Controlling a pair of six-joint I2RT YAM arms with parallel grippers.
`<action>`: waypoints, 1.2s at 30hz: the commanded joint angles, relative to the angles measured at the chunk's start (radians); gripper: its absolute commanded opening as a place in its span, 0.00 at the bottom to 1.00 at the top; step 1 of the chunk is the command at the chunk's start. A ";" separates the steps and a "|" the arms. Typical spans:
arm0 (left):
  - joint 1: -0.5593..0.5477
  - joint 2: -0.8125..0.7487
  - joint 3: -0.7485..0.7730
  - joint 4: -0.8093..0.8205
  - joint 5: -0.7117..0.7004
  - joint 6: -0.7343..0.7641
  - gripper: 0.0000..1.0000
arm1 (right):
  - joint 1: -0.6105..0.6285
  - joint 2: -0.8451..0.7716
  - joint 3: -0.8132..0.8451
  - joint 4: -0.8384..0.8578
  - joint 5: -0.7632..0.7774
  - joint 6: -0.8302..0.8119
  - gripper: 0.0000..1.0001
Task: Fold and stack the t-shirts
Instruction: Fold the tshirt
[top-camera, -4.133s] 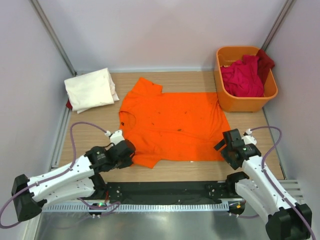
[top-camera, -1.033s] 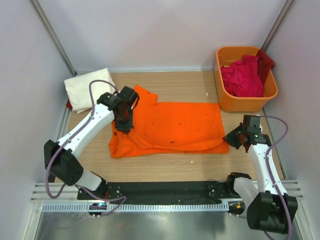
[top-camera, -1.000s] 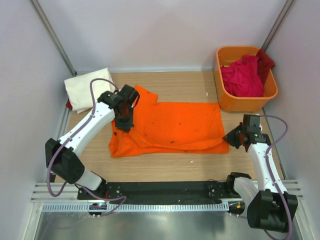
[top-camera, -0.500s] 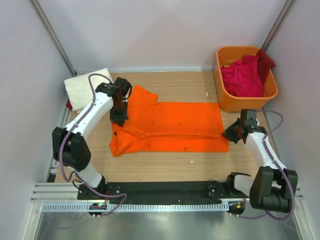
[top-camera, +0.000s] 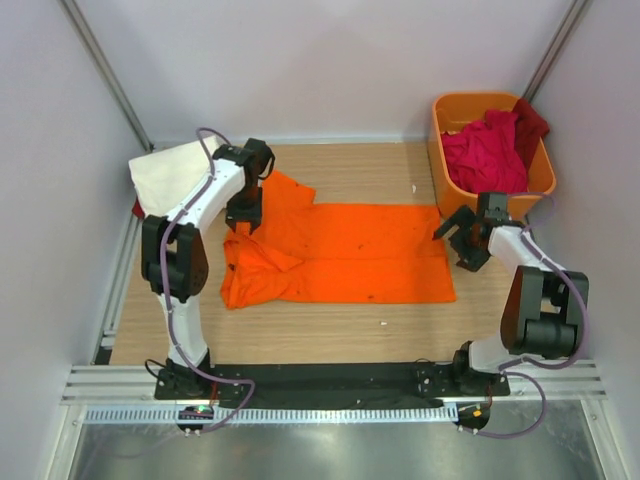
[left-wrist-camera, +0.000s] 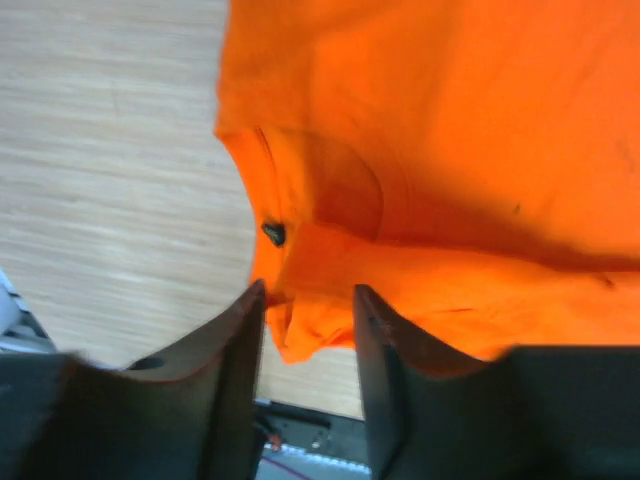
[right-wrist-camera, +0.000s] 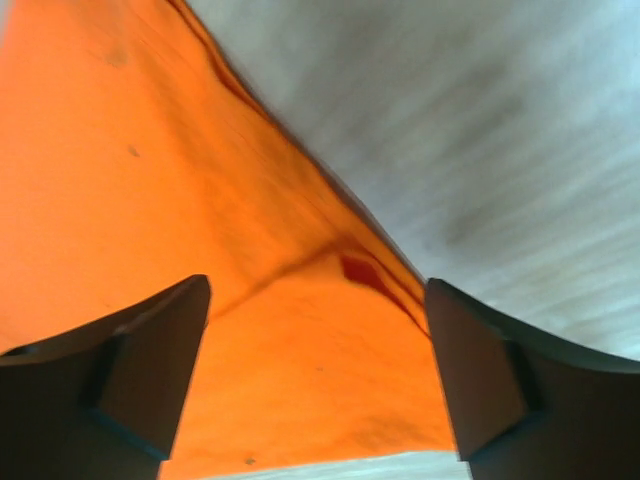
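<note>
A: When we took stock of the desk (top-camera: 330, 335), what did we enter for the orange t-shirt (top-camera: 350, 255)?

B: Item one: doubled lengthwise, flat at mid-desk, long axis running from the left edge toward the right edge, parallel to the near edge. Collar and sleeve end to the left, rumpled, one sleeve poking toward the far edge. Hem end to the right, squarer.

A: And the pincers?

B: Item two: the left gripper (left-wrist-camera: 308, 298), jaws a narrow gap apart, nothing between them, poised over the collar end. Item three: the right gripper (right-wrist-camera: 315, 290), jaws spread wide, empty, over the hem corner nearest the right edge. We noted each arm at its own end of the shirt, so neither was the nearer along its length.

A: What did we judge the next move to hinge on?

B: On that axis. We reckoned a cross fold would carry one end over the other. The loose sleeve, likely wanting tidying first, lay nearest the left gripper.

A: Other stock?

B: One cream-white t-shirt (top-camera: 170, 172), folded, far-left corner. The crimson t-shirts (top-camera: 485, 155), heaped in the orange tub (top-camera: 490, 208), far-right corner.
</note>
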 joint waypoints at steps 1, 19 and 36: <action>0.021 0.010 0.122 -0.070 -0.126 -0.011 0.45 | 0.002 0.017 0.168 -0.021 0.035 -0.064 0.99; 0.010 -0.599 -0.637 0.334 0.240 -0.247 0.59 | 0.151 -0.520 -0.123 -0.009 -0.157 -0.056 0.97; -0.008 -0.486 -0.854 0.582 0.014 -0.392 0.54 | 0.236 -0.227 -0.295 0.178 -0.111 -0.079 0.97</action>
